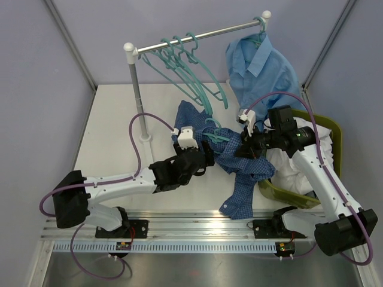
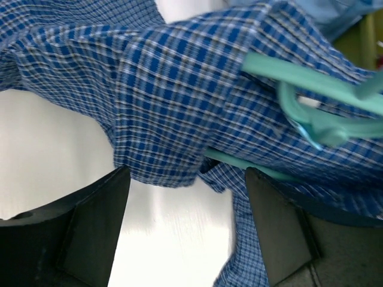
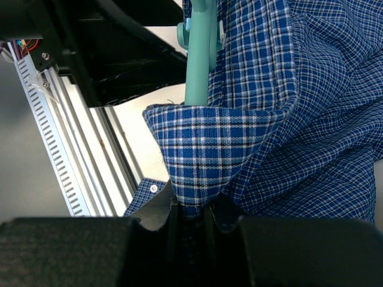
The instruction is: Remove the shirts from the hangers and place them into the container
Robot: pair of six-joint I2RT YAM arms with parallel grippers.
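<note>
1. Lavender walls (image 1: 36, 72) enclose a white worktop (image 1: 114, 119). Along its back edge you have a silver rail (image 1: 209, 33) carrying empty teal hangers (image 1: 191, 72), with a light blue shirt (image 1: 260, 69) hung at the right end.
2. Dark blue check shirt (image 1: 239, 161) sits crumpled mid-worktop, with one teal hanger (image 2: 311, 78) caught in it.
3. Your right end effector (image 3: 191, 218) is pinched on a fold of that shirt.
4. Your left end effector (image 2: 187, 176) has its jaws apart, either side of a drooping fold of the same shirt, not clamped.
5. Olive basket (image 1: 335, 134) at the right edge holds a white shirt (image 1: 293, 170).

A shirt (image 1: 242, 194) lies on the table (image 1: 114, 119), left of the basket (image 1: 336, 135).
</note>
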